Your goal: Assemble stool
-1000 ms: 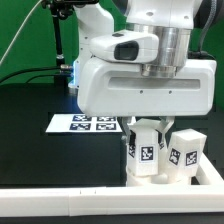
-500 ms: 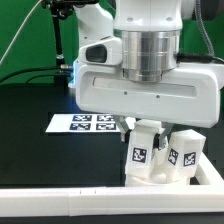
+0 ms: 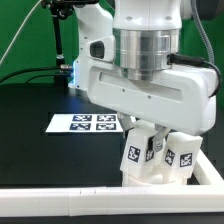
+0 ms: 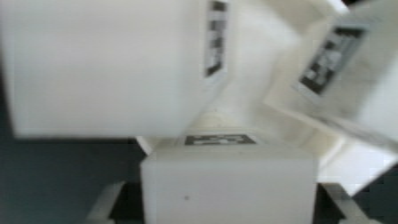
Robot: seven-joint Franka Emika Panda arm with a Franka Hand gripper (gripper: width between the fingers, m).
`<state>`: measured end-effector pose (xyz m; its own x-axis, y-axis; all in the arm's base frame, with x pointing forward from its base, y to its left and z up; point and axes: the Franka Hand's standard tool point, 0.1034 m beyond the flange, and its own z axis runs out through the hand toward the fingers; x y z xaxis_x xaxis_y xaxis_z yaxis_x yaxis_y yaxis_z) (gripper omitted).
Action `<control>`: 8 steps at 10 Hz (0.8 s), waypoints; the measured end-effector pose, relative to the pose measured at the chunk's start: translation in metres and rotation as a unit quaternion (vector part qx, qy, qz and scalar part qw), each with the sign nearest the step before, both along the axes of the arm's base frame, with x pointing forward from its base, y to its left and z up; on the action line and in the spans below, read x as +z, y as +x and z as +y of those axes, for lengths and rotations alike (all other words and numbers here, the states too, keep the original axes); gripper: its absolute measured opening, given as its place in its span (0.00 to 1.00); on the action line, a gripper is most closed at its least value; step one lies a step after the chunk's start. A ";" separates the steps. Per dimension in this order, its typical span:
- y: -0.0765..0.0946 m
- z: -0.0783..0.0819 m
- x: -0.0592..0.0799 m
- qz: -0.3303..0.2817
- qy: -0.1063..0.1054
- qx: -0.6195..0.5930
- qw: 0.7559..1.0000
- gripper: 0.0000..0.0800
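Two legs (image 3: 155, 152) stand upright in the foreground of the exterior view, tags facing the camera, on or just behind the round seat (image 3: 160, 176), whose white rim shows below them. A long white bar (image 3: 60, 198) runs along the table edge in front. The seat appears pushed against this bar, probably so that it cannot slide while legs are fitted.

The gripper (image 3: 150, 128) hangs directly above the legs; its fingers show partly below its broad white body in the exterior view. In the wrist view a white block (image 4: 222, 185) sits close between the fingers (image 4: 111, 200), which stand partly apart on either side. They appear clamped on a leg, probably turning or seating it, but contact cannot be confirmed.

Behind the gripper, the marker board (image 3: 80, 123) lies flat on the black table (image 3: 30, 110), well apart from the stool parts.
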<state>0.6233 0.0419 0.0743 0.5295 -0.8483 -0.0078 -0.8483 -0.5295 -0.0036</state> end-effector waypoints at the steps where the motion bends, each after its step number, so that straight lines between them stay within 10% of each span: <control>1: 0.002 0.001 -0.001 -0.007 0.004 -0.093 0.996 0.42; 8: 0.007 0.003 -0.004 -0.029 0.038 -0.353 0.934 0.42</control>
